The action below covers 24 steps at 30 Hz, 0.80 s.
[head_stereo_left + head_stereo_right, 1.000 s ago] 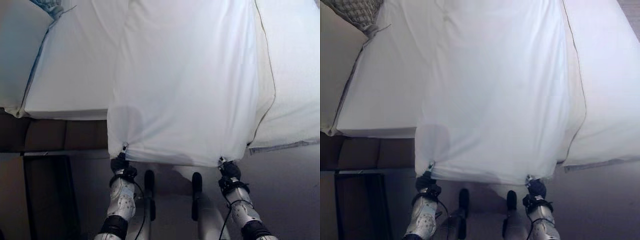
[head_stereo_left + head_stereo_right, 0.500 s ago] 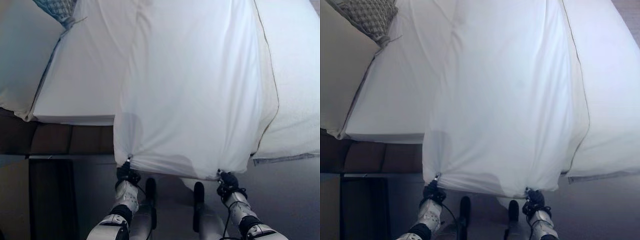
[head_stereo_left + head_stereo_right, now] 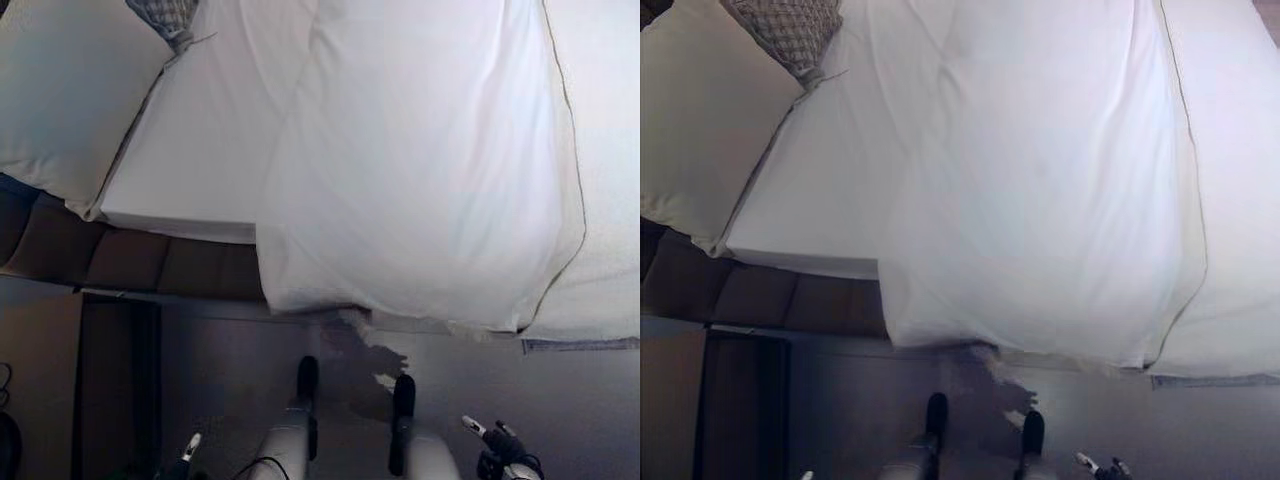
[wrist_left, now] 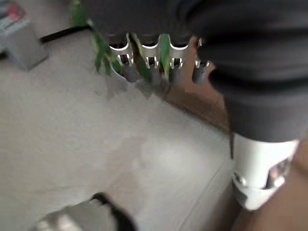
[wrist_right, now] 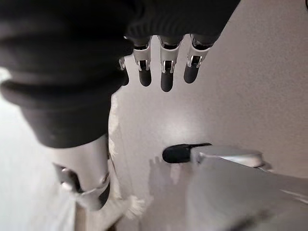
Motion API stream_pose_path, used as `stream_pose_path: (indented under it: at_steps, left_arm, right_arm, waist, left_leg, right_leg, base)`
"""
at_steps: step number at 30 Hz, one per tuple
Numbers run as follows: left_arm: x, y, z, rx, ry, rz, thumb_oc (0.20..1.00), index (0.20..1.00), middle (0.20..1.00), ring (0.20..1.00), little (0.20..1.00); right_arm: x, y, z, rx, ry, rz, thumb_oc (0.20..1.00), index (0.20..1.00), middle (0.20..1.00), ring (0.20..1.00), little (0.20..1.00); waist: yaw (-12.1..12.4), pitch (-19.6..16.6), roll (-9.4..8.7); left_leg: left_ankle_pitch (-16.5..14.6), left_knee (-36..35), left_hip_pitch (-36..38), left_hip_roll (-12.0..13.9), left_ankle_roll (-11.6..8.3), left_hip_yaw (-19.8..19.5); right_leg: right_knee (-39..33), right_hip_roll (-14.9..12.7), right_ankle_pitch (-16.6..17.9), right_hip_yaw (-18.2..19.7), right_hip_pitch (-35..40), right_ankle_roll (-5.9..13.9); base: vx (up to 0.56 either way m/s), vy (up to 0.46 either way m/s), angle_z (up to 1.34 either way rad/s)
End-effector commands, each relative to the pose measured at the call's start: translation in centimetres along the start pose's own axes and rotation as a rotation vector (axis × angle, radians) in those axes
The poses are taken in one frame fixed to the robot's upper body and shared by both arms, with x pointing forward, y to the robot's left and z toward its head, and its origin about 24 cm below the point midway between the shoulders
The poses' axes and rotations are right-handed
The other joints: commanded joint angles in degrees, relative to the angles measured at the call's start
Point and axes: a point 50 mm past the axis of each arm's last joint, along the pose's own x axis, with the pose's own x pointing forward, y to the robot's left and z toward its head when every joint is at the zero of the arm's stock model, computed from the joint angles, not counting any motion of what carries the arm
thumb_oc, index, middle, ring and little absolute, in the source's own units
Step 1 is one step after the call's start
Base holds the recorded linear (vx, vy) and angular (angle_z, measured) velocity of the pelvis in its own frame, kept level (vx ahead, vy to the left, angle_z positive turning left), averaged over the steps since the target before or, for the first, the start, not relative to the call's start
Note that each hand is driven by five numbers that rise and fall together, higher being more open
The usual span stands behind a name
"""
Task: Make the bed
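- White sheet (image 3: 420, 170): spread along the middle of the bed, running from the far side to the near edge. Its near hem hangs a little over that edge and ends in a slightly uneven line above the floor. Neither of my hands touches it.
- Bed (image 3: 200, 150): a white mattress surface, bare to the left of the sheet, with its near-left corner showing. To the right of the sheet lies another white layer with a thin dark piped seam (image 3: 575, 190) curving down toward the near edge.
- White pillow (image 3: 70, 95): large, at the left end of the bed, overhanging the near-left corner.
- Patterned grey cushion (image 3: 790, 30): at the far-left part of the bed, just beside the pillow's far edge.
- Brown padded base (image 3: 150, 265): under the mattress along the near edge, left of the hanging hem.
- My left hand (image 4: 159, 60): low, over the pale floor (image 4: 96, 144), well apart from the sheet. The fingers (image 4: 151, 65) point out straight in a row and grasp nothing.
- My right hand (image 5: 163, 57): also low over the floor and released, its fingers (image 5: 166, 72) straight and empty. In the left eye view its fingertips show at the lower right corner (image 3: 495, 450), below the near edge of the bed.
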Motion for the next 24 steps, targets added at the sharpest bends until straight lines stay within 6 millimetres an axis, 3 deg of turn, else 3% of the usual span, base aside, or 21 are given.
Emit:
stream_pose_path:
  at_steps: [1, 4, 6, 9, 10, 11, 12, 13, 14, 15, 18, 22, 24]
  left_arm:
    - [0.1, 0.3, 0.5, 0.259, -0.053, -0.055, 1.0, 1.0, 1.0, 1.0, 1.0]
    - [-0.2, -1.6, 1.9, 0.405, -0.171, -0.185, 1.0, 1.0, 1.0, 1.0, 1.0]
    - [-0.6, -3.2, 4.2, 0.578, -0.331, -0.276, 1.0, 1.0, 1.0, 1.0, 1.0]
    - [-0.9, -4.3, 5.8, 0.609, -0.421, -0.314, 1.0, 1.0, 1.0, 1.0, 1.0]
    - [-1.6, -6.3, 7.4, 0.626, -0.518, -0.389, 1.0, 1.0, 1.0, 1.0, 1.0]
    - [-1.6, -6.3, 7.4, 0.626, -0.518, -0.389, 1.0, 1.0, 1.0, 1.0, 1.0]
    - [-2.4, -7.8, 8.6, 0.666, -0.603, -0.456, 1.0, 1.0, 1.0, 1.0, 1.0]
    - [-2.4, -7.8, 8.6, 0.666, -0.603, -0.456, 1.0, 1.0, 1.0, 1.0, 1.0]
    - [-3.5, -10.0, 10.1, 0.72, -0.694, -0.574, 1.0, 1.0, 1.0, 1.0, 1.0]
    - [-3.9, -10.8, 10.8, 0.723, -0.717, -0.618, 1.0, 1.0, 1.0, 1.0, 1.0]
    - [-4.9, -12.2, 11.6, 0.695, -0.742, -0.727, 1.0, 1.0, 1.0, 1.0, 1.0]
    - [-9.0, -17.3, 14.8, 0.846, -0.907, -1.018, 1.0, 1.0, 1.0, 1.0, 1.0]
    - [-9.8, -18.1, 15.3, 0.854, -0.931, -1.057, 1.0, 1.0, 1.0, 1.0, 1.0]
  right_arm:
    - [-0.5, -0.4, -1.2, -0.102, 0.007, 0.027, 1.0, 1.0, 1.0, 1.0, 1.0]
    - [-0.5, 0.1, -0.2, -0.062, -0.063, 0.061, 1.0, 1.0, 1.0, 1.0, 1.0]
    - [-0.6, 1.0, 1.7, -0.011, -0.158, 0.106, 1.0, 1.0, 1.0, 1.0, 1.0]
    - [-0.7, 1.8, 3.5, -0.016, -0.244, 0.148, 1.0, 1.0, 1.0, 1.0, 1.0]
    - [-1.1, 2.9, 5.7, -0.008, -0.346, 0.204, 1.0, 1.0, 1.0, 1.0, 1.0]
    - [-1.1, 2.9, 5.7, -0.008, -0.346, 0.204, 1.0, 1.0, 1.0, 1.0, 1.0]
    - [-1.5, 3.9, 7.5, -0.084, -0.43, 0.258, 1.0, 1.0, 1.0, 1.0, 1.0]
    - [-1.5, 3.9, 7.5, -0.084, -0.43, 0.258, 1.0, 1.0, 1.0, 1.0, 1.0]
    - [-2.4, 5.2, 10.2, -0.17, -0.556, 0.345, 1.0, 1.0, 1.0, 1.0, 1.0]
    - [-2.9, 5.7, 11.4, -0.164, -0.604, 0.37, 1.0, 1.0, 1.0, 1.0, 1.0]
    - [-3.5, 6.3, 13.1, -0.182, -0.665, 0.435, 1.0, 1.0, 1.0, 1.0, 1.0]
    - [-4.8, 8.8, 17.7, -0.258, -0.763, 0.613, 1.0, 1.0, 1.0, 1.0, 1.0]
    - [-5.0, 9.4, 18.3, -0.254, -0.764, 0.642, 1.0, 1.0, 1.0, 1.0, 1.0]
  waist:
    - [1.6, -1.81, -2.92]
    - [1.14, -2.11, -3.02]
    - [0.72, -2.17, -2.97]
    - [0.61, -2.14, -3.01]
    - [0.39, -2.07, -3.1]
    - [0.41, -2.05, -3.1]
    - [0.3, -1.91, -3.23]
    - [0.31, -1.9, -3.24]
    - [-0.02, -1.82, -3.44]
    - [-0.15, -1.82, -3.56]
    - [-0.34, -1.65, -3.6]
    - [-0.59, 0.17, -3.48]
    - [-0.58, 0.78, -3.37]
  left_leg:
    - [-0.18, 1.39, -1.87, -1.61, 0.49, -0.81]
    - [-0.22, 1.41, -1.69, -1.43, 0.45, -0.89]
    - [-0.34, 1.38, -1.39, -1.41, 0.41, -1.07]
    - [-0.54, 1.52, -1.29, -1.39, 0.42, -0.96]
    - [-0.62, 1.63, -1.31, -1.38, 0.41, -0.67]
    - [-0.64, 1.64, -1.28, -1.37, 0.41, -0.65]
    - [-0.74, 1.84, -1.4, -1.39, 0.4, -0.37]
    - [-0.74, 1.84, -1.39, -1.38, 0.4, -0.36]
    - [-0.81, 2.13, -1.89, -1.37, 0.34, -0.05]
    - [-0.86, 2.24, -2.04, -1.32, 0.34, 0.16]
    - [-0.92, 2.61, -2.58, -1.32, 0.35, 0.33]
    - [-1.56, 5.17, -4.81, -1.7, 0.44, 0.88]
    - [-1.75, 5.97, -5.41, -1.72, 0.45, 1.03]
  right_leg:
    - [-0.42, -3.48, 6.58, -0.19, -3.65, 2.42]
    - [-0.39, -3.33, 6.29, -0.19, -3.34, 2.5]
    - [-0.18, -3.23, 5.98, -0.11, -3.1, 2.58]
    - [0.07, -3.22, 5.82, -0.01, -3.14, 2.66]
    - [0.2, -3.18, 5.8, 0.35, -3.39, 2.66]
    - [0.21, -3.17, 5.79, 0.37, -3.37, 2.66]
    - [0.33, -3.12, 5.81, 0.62, -3.66, 2.66]
    - [0.34, -3.11, 5.81, 0.63, -3.66, 2.66]
    - [0.47, -3.06, 5.84, 1.02, -4.33, 2.6]
    - [0.47, -3.0, 5.79, 1.2, -4.57, 2.58]
    - [0.77, -3.02, 5.74, 1.5, -5.3, 2.51]
    - [3.01, -3.09, 5.15, 2.41, -7.71, 2.02]
    - [3.63, -3.01, 5.03, 2.69, -8.38, 1.89]
  base:
    - [0.0, 0.0, 0.0]
    - [0.0, 0.0, 0.0]
    - [0.0, -0.003, 0.02]
    - [0.0, 0.0, 0.0]
    - [0.0, 0.0, 0.0]
    - [0.0, 0.0, 0.0]
    - [0.0, 0.0, 0.0]
    - [-0.04, 0.011, 0.0]
    - [-0.03, 0.016, -0.02]
    - [-0.03, 0.016, -0.1]
    - [-0.03, 0.005, -0.08]
    - [-0.07, 0.01, -0.1]
    - [-0.08, 0.02, -0.07]
